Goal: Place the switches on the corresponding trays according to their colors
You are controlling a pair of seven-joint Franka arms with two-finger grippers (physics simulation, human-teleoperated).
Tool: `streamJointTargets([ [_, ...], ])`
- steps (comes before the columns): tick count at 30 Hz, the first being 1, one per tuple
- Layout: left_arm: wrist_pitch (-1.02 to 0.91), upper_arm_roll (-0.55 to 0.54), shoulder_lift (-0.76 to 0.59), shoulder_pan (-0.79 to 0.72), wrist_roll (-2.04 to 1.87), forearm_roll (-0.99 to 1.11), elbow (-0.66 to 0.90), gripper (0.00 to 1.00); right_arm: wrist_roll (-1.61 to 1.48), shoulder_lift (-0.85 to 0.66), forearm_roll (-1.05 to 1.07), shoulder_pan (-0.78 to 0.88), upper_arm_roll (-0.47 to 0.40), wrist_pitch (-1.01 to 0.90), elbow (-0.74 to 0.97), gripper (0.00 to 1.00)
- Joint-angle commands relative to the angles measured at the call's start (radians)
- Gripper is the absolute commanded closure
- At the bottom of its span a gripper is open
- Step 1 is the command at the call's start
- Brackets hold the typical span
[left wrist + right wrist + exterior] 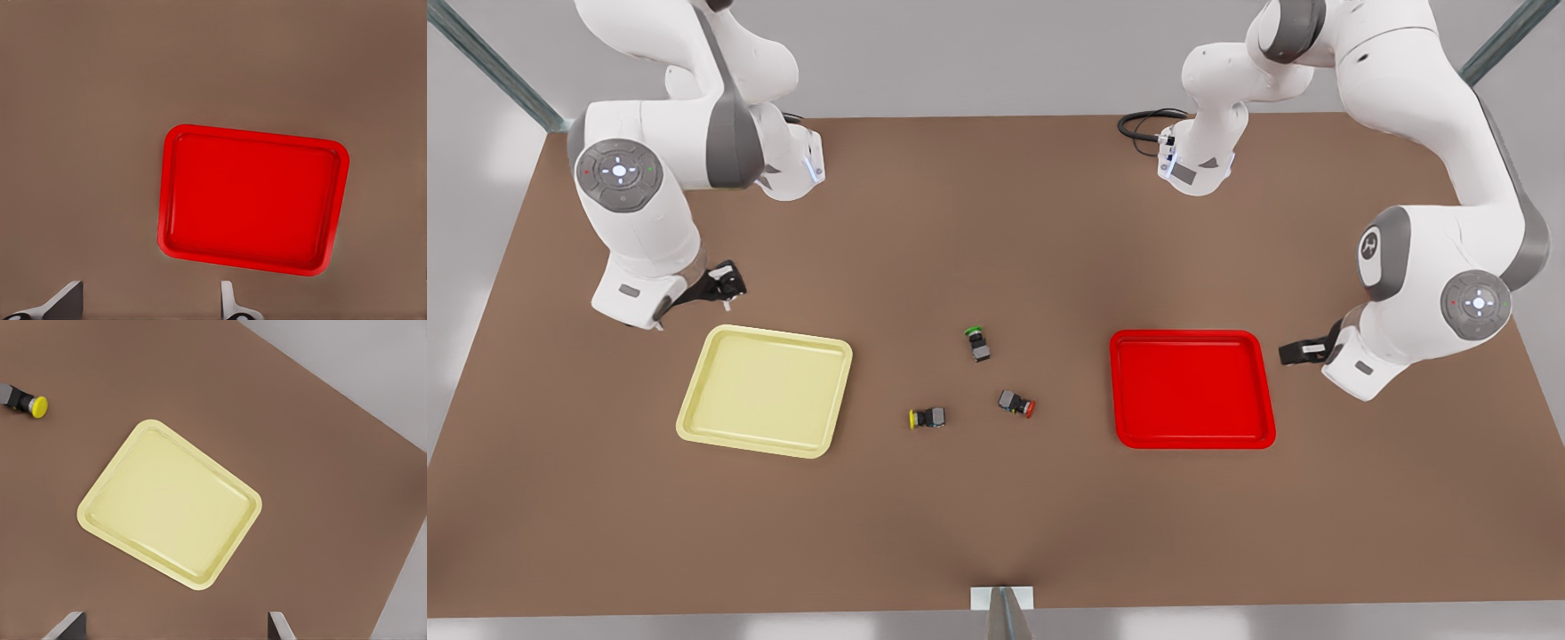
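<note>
Resting on a brown table (996, 516) are two trays and three small switches. A yellow tray (765, 389) lies toward the front view's left and a red tray (1192, 388) toward its right, well apart. Between them sit the three switches, all on the bare table: a yellow switch (927, 418) nearest the yellow tray, a red switch (1016, 404) just beside it, and a green switch (978, 343) farther back. Two arms hover, one pincer each. The left pincer (1303, 351) hangs beside the red tray, fingers spread wide and empty. The right pincer (725, 286) hangs near the yellow tray's back corner, also wide and empty.
</note>
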Motion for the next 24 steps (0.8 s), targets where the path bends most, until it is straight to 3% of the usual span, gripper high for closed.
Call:
streamJointTargets([
  [1,0.002,0.000,0.000,0.001,0.000,-0.001,0.001,0.00,0.000,0.000,0.000,0.004,0.001,0.002,0.000,0.00],
  [5,0.009,0.000,0.000,0.003,0.000,0.000,0.004,0.00,0.002,0.021,0.006,0.011,0.001,0.007,0.002,0.00],
  [10,0.043,-0.028,0.037,-0.023,-0.002,0.003,0.005,0.00,0.023,0.193,0.100,0.142,0.007,0.140,0.020,0.00],
  [12,0.043,-0.029,0.040,-0.058,-0.002,0.005,-0.001,0.00,0.216,0.238,0.166,0.179,0.005,0.203,0.015,0.00],
  [16,0.028,-0.029,0.043,-0.193,-0.032,0.009,-0.034,0.00,0.920,0.336,0.399,0.266,0.007,0.313,-0.023,0.00],
  [18,0.032,-0.029,0.064,-0.304,-0.182,0.009,-0.048,0.00,1.227,0.356,0.486,0.269,0.063,0.428,-0.069,0.00],
  [21,0.038,-0.028,0.097,-0.354,-0.321,0.009,-0.045,0.00,1.408,0.393,0.483,0.263,0.053,0.476,-0.069,0.00],
  [23,0.077,-0.026,0.118,-0.348,-0.353,0.013,-0.034,0.00,1.437,0.463,0.480,0.238,-0.002,0.482,-0.060,0.00],
  [24,0.112,-0.024,0.137,-0.344,-0.351,0.011,-0.034,0.00,1.428,0.514,0.476,0.231,-0.025,0.577,-0.057,0.00],
])
